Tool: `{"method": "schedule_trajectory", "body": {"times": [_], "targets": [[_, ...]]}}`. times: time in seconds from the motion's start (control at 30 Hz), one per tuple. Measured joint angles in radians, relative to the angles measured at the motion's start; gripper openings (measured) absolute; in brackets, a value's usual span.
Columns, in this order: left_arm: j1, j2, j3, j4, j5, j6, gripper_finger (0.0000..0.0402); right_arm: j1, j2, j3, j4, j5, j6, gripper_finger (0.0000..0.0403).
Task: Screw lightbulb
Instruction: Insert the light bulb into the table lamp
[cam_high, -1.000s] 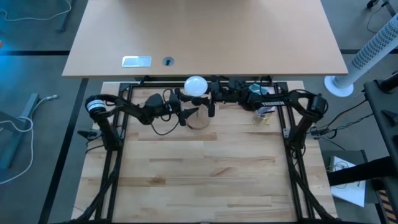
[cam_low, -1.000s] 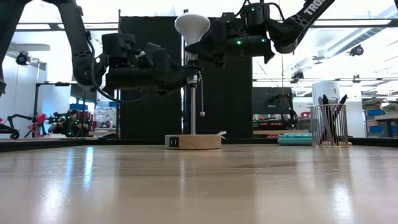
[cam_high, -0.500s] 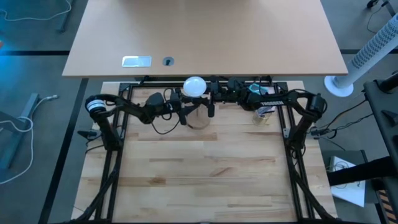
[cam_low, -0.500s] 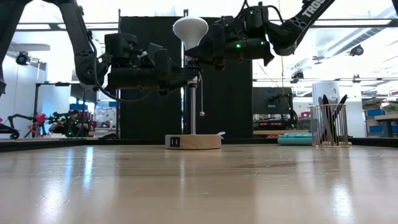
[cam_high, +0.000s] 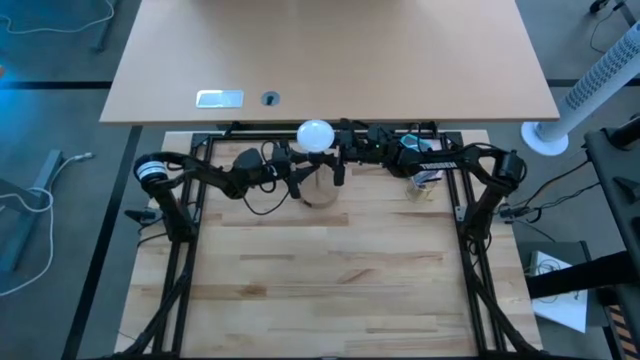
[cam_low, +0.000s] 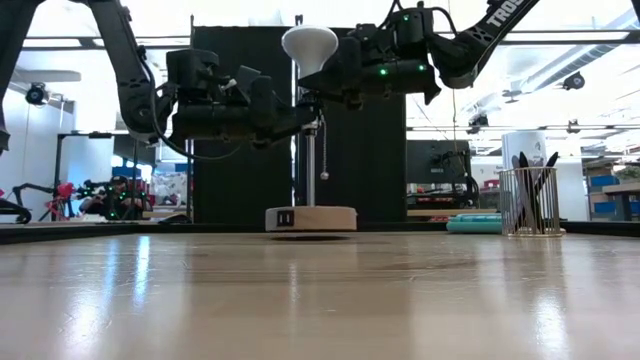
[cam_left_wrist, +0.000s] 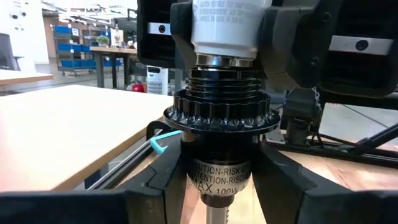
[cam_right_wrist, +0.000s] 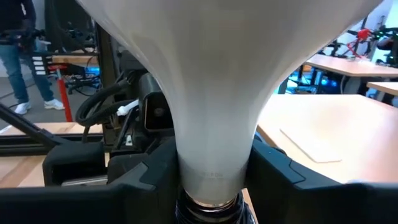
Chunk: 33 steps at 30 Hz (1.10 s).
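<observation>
We see the white round-globe lightbulb (cam_low: 309, 45) upright above the black ribbed lamp socket (cam_left_wrist: 221, 121), its metal base seated in the socket's top. Our right pincer (cam_low: 322, 88) clamps the bulb's pale-grey neck (cam_right_wrist: 211, 162). Our left pincer (cam_low: 303, 118) holds the socket just below. The round wooden lamp base (cam_low: 310, 218) hangs slightly above the wooden tabletop (cam_low: 320, 300).
</observation>
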Motion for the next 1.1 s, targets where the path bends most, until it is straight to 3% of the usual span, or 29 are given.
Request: {"method": "schedule_trajectory", "body": {"times": [0.57,1.1], "targets": [[-0.029,0.000,0.039,-0.047,-0.209,0.068,0.0147,-0.001,-0.002,0.002,-0.005,0.102,-0.010,0.0140],[-0.110,0.025,0.126,-0.123,-0.490,0.170,0.0148,0.000,-0.001,0.000,-0.008,0.210,-0.035,0.0140]]}}
